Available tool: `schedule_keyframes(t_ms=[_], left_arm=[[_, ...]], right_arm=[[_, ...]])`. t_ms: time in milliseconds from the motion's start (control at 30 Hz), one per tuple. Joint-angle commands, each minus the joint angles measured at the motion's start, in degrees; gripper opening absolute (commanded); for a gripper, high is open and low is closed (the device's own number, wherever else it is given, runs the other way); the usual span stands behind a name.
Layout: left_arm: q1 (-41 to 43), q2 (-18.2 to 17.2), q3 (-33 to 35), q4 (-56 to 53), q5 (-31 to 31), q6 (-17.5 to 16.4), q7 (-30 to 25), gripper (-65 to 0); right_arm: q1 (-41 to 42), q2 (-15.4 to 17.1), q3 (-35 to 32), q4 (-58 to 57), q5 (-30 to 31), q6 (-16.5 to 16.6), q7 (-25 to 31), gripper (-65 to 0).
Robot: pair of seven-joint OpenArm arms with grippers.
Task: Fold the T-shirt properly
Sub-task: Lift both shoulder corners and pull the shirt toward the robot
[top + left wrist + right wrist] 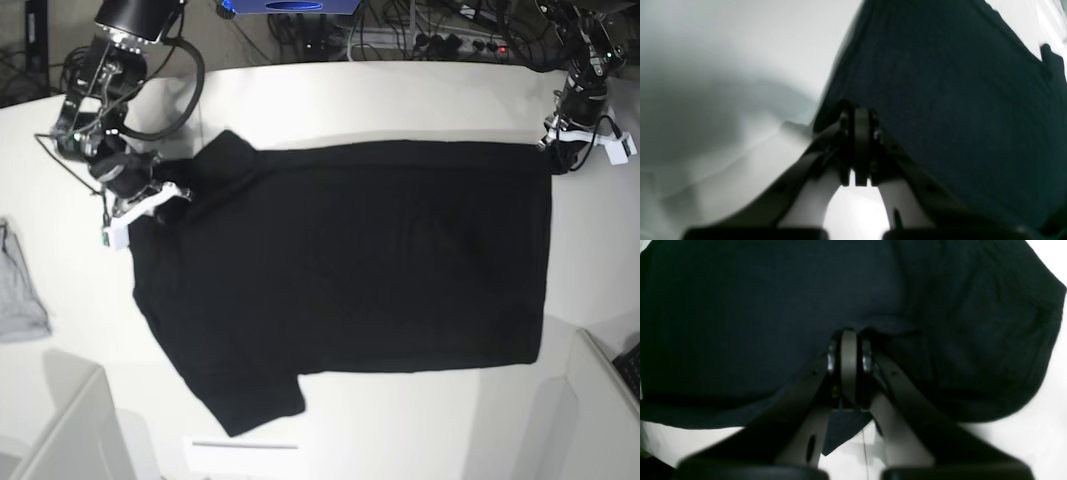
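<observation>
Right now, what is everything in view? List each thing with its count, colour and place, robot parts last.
T-shirt: one, black, across the middle of the table, its far edge held up by both grippers, plain side up.
Small garment: one, light grey, at the table's left edge in the base view.
Table: one, white, under everything.
Cables: several, dark, behind the table's far edge.
Right gripper: one, black and white, shut on the T-shirt near a sleeve.
Left gripper: one, black and white, shut on the T-shirt's far hem corner.
</observation>
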Motion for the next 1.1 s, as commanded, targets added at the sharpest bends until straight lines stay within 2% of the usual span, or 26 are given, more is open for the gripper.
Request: schedule_keyframes(t_ms=[0,333,533,900,1067], left_arm=[[0.0,-0.7,-0.1,0.8,-0.9,-0.4,-1.1,-65.0],[-2.9,-0.8,0.0,0.8,-1.0,-0.2,-0.9,-65.0],[-7.4,-0.8,-0.6,-1.0,-1.0,-0.2,7.3,-65.0],[-11.0,-0.8,-0.6,-5.6,-0.9,-0.2,7.4,-65.0],[-12.5,-0.8,-0.6,-5.8,-0.9,-0.2,7.4,-65.0]], right_arm=[[1.5,0.4,0.2,0.7,1.2,0.2,1.1,-65.0],[6.7,0.4,0.1,-3.5,1.2,0.2,1.1,-65.0],[9.4,0.4,0.1,-6.7,1.2,0.2,1.1,-65.0],[12.9,0.3,0.1,-11.4,1.2,0.2,1.3,-65.0],[13.9,0.2,0.1,-13.9,1.2,0.1,4.0,-65.0]])
